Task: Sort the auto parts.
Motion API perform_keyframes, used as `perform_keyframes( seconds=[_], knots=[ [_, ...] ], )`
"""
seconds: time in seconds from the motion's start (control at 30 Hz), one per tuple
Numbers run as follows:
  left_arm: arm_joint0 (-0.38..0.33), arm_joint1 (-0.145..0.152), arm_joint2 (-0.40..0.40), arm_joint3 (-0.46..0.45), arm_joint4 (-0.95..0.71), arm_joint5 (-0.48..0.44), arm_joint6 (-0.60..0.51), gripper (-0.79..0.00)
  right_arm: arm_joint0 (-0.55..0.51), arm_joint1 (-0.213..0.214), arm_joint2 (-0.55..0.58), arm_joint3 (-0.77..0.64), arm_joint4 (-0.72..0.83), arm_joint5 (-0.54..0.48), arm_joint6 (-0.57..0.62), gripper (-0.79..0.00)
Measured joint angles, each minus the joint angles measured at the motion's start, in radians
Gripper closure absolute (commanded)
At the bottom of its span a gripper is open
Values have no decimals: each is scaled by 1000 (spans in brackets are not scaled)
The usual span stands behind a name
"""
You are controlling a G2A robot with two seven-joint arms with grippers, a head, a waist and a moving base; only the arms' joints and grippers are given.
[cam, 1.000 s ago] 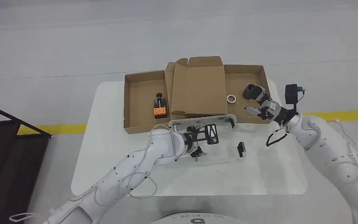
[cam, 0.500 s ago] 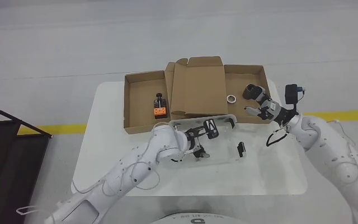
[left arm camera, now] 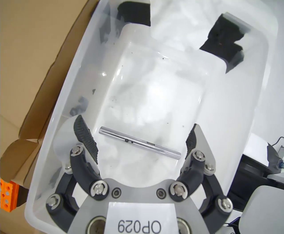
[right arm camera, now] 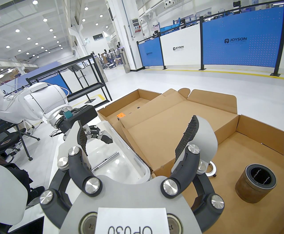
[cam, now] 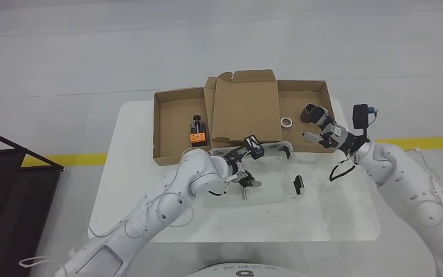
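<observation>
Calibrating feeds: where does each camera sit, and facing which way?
Top view: above the arms, looking down on table, cardboard box, left arm, right arm.
Left wrist view: on left wrist, looking down into the clear bin at a metal rod; open left gripper shows.
Right wrist view: on right wrist, looking across the box; open right gripper shows.
Shared: both wrist views show bin and rod.

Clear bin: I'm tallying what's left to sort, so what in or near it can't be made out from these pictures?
- Black part: left wrist view, blurred by the clear bin's cloudy plastic; shape unclear.
- Dark shape beside it: same view, cut off by the frame edge.
- Orange part: same view, cut off by the edge and partly hidden behind the cardboard flap.
</observation>
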Motion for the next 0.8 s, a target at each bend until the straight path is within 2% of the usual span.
perform_keyframes(
  seconds=[0.1,0.37,0.53,0.8],
  knots=[
    [13,1,9,-5,24,18,-5,-785,0,0,0,0,0,0,0,-785],
    [7,-10,37,-8,56,110,-122,-785,0,0,0,0,0,0,0,-785],
    [-8,-24,42,27,-38,137,-185,-785,0,0,0,0,0,0,0,-785],
    [-60,-51,68,128,-109,150,-191,-785,0,0,0,0,0,0,0,-785]
  ],
)
